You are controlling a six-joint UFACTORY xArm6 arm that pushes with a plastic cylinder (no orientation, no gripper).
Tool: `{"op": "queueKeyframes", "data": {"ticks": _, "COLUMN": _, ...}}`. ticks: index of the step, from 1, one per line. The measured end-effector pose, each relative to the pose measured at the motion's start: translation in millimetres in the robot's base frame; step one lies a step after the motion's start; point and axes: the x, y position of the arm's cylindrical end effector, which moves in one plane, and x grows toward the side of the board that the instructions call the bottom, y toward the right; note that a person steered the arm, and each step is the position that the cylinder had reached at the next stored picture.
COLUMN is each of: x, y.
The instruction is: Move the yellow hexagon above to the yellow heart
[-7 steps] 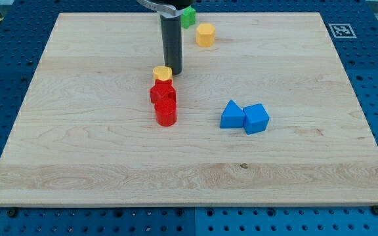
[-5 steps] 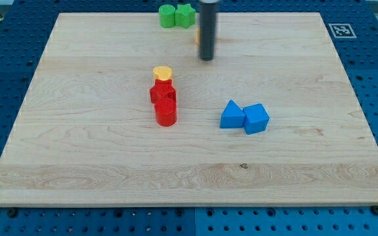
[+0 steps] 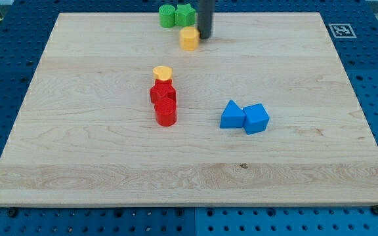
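The yellow hexagon (image 3: 189,39) sits near the view's top, a little right of the board's middle. My tip (image 3: 205,37) stands right against its right side. The yellow heart (image 3: 162,73) lies below and to the left of the hexagon, touching the top of a red block. The rod comes down from the view's top edge.
Two red blocks (image 3: 164,103) stand stacked in a column just below the yellow heart. Two green blocks (image 3: 176,14) sit at the board's top edge, just above-left of the hexagon. A blue triangle (image 3: 232,115) and a blue cube (image 3: 256,118) lie at the right of centre.
My tip has gone from beside the yellow heart up and right to the hexagon's right side. The hexagon has slid left, closer to the green blocks.
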Motion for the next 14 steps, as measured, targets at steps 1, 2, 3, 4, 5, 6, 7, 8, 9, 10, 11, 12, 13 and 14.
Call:
{"op": "queueKeyframes", "data": {"ticks": 1, "x": 7, "y": -23}}
{"op": "queueKeyframes", "data": {"ticks": 2, "x": 32, "y": -19}}
{"op": "queueKeyframes", "data": {"ticks": 3, "x": 77, "y": -19}}
{"op": "queueKeyframes", "data": {"ticks": 4, "x": 70, "y": -19}}
{"op": "queueKeyframes", "data": {"ticks": 5, "x": 29, "y": -18}}
{"op": "queueKeyframes", "data": {"ticks": 6, "x": 19, "y": -46}}
{"op": "queueKeyframes", "data": {"ticks": 7, "x": 20, "y": -74}}
{"op": "queueKeyframes", "data": {"ticks": 8, "x": 31, "y": -72}}
{"op": "queueKeyframes", "data": {"ticks": 9, "x": 46, "y": -65}}
{"op": "queueKeyframes", "data": {"ticks": 10, "x": 55, "y": -61}}
{"op": "queueKeyframes", "data": {"ticks": 11, "x": 30, "y": -60}}
{"op": "queueKeyframes", "data": {"ticks": 12, "x": 21, "y": -39}}
{"op": "queueKeyframes", "data": {"ticks": 13, "x": 49, "y": -38}}
{"op": "queueKeyframes", "data": {"ticks": 14, "x": 68, "y": -38}}
